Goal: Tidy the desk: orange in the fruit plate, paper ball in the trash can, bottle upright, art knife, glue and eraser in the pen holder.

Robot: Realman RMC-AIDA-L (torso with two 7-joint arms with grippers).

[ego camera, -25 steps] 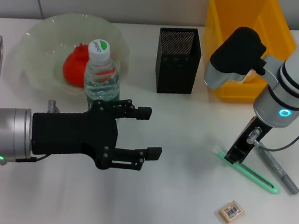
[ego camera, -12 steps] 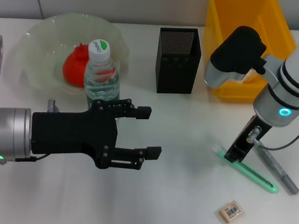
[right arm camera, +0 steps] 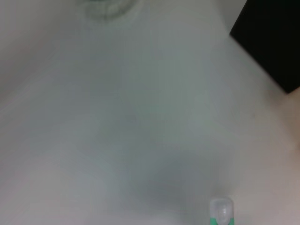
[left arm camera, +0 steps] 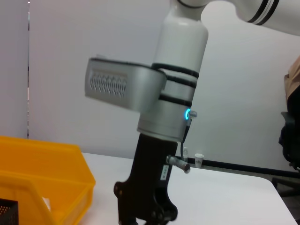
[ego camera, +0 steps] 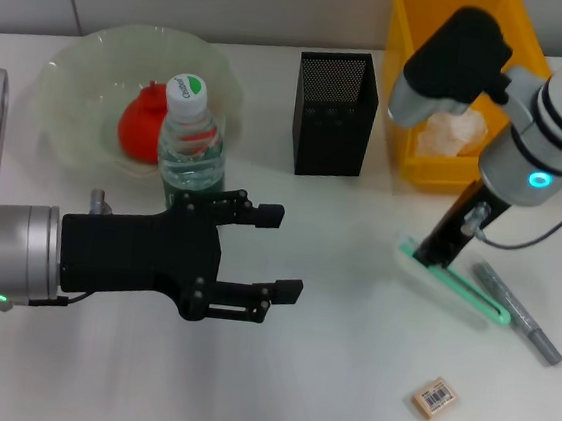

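My right gripper [ego camera: 436,251] is shut on one end of the green art knife [ego camera: 459,288] and holds it tilted just above the table; its tip shows in the right wrist view [right arm camera: 220,211]. The grey glue stick [ego camera: 517,314] lies beside it and the beige eraser [ego camera: 433,397] lies nearer the front. The black mesh pen holder [ego camera: 335,116] stands at the back centre. The orange [ego camera: 139,127] sits in the pale green fruit plate [ego camera: 64,77]. The bottle [ego camera: 190,141] stands upright in front of the plate. The paper ball [ego camera: 448,134] lies in the yellow trash can [ego camera: 436,173]. My left gripper [ego camera: 290,251] is open and empty below the bottle.
The left wrist view shows my right arm [left arm camera: 159,140] and the yellow trash can [left arm camera: 42,178] from the side. The right wrist view shows a corner of the pen holder [right arm camera: 272,37] and bare white table.
My right gripper has risen and moved back and left toward the pen holder, taking the art knife off the table. The left arm has not moved.
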